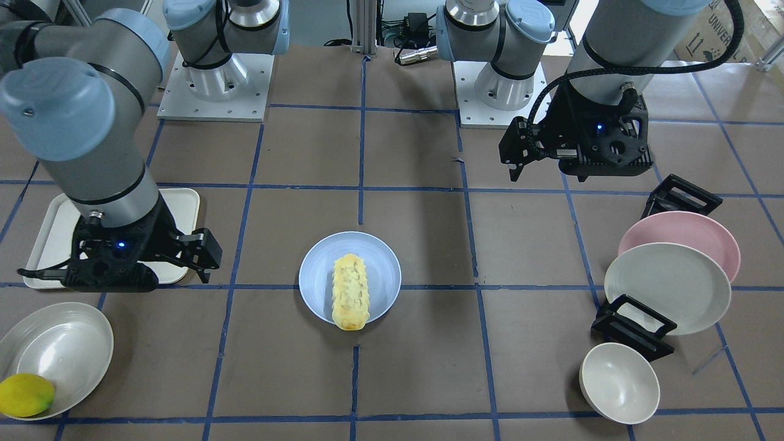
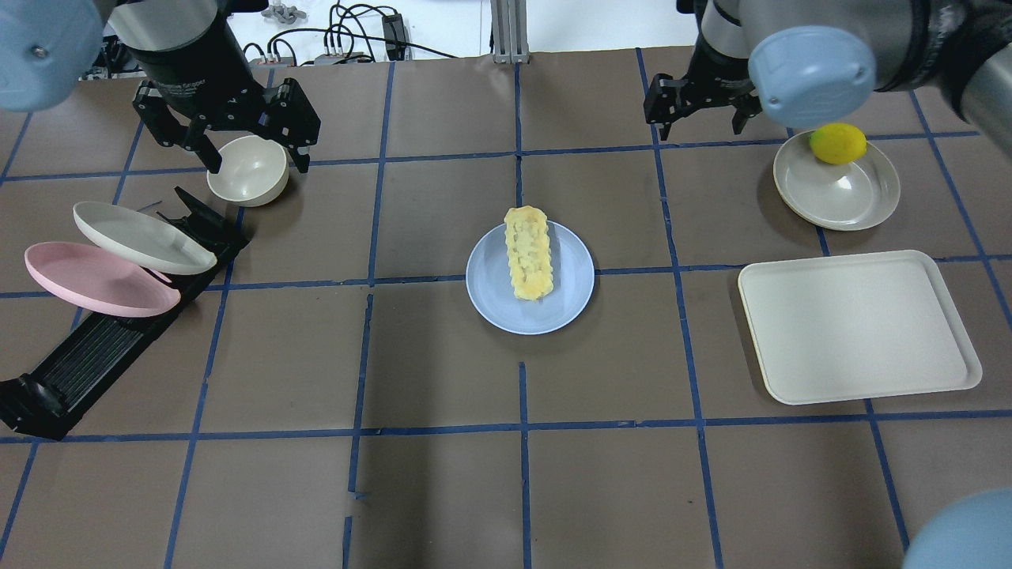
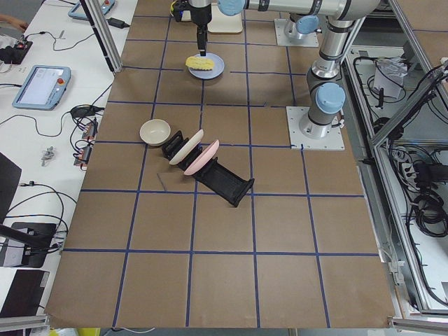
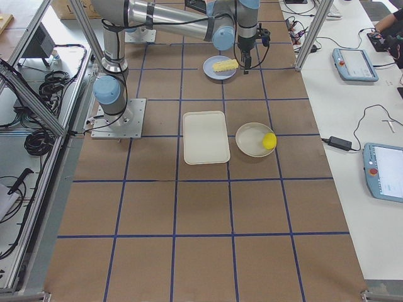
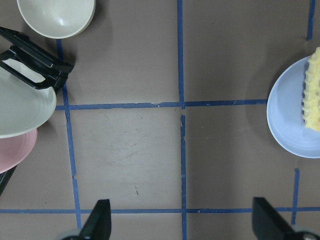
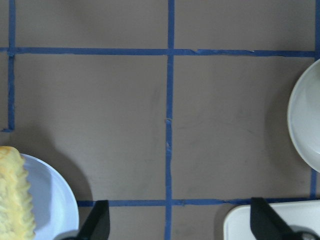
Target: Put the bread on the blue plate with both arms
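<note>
The bread (image 1: pixel 350 292) lies lengthwise on the blue plate (image 1: pixel 383 269) at the table's centre, one golden end over the rim. It also shows in the overhead view (image 2: pixel 528 251) on the plate (image 2: pixel 569 292). My left gripper (image 2: pixel 257 158) is open and empty, raised above bare table, far from the plate. In its wrist view (image 5: pixel 182 222) the plate (image 5: pixel 287 120) sits at the right edge. My right gripper (image 2: pixel 700 118) is open and empty, raised to the plate's other side. In its wrist view (image 6: pixel 180 222) the bread (image 6: pixel 12 200) is at the lower left.
A cream tray (image 2: pixel 858 324) and a shallow bowl (image 2: pixel 838 197) with a lemon (image 2: pixel 838 142) lie on my right. A small bowl (image 2: pixel 247 170) and a black rack (image 2: pixel 87 363) holding a pink plate (image 2: pixel 95 280) and a cream plate (image 2: pixel 142 237) lie on my left.
</note>
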`<state>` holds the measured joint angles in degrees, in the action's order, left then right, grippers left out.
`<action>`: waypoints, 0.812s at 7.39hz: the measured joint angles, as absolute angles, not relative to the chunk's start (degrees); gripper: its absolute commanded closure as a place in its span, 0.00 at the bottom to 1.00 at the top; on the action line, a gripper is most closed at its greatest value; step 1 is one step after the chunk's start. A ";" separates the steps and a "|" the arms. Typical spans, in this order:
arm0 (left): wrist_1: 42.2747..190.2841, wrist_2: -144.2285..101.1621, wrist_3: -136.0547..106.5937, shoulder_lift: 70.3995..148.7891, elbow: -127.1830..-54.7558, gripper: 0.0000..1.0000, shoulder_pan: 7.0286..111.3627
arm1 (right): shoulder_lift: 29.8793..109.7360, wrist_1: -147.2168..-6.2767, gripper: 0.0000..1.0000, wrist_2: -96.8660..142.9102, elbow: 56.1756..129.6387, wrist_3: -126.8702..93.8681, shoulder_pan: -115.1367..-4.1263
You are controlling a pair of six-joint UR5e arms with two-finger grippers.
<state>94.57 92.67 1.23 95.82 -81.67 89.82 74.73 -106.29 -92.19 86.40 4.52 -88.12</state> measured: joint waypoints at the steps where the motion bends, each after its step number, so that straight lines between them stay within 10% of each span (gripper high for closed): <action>1: 94.57 92.64 1.23 95.76 -81.67 0.00 89.82 | 76.15 -101.65 0.00 -92.34 86.43 6.65 -86.38; 6: 94.51 92.57 1.23 95.86 -81.71 0.00 89.82 | 80.24 -95.12 0.00 -91.90 85.07 6.90 -83.69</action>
<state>94.51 92.57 1.23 95.86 -81.71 89.82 80.24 -95.12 -91.90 85.07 6.90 -83.69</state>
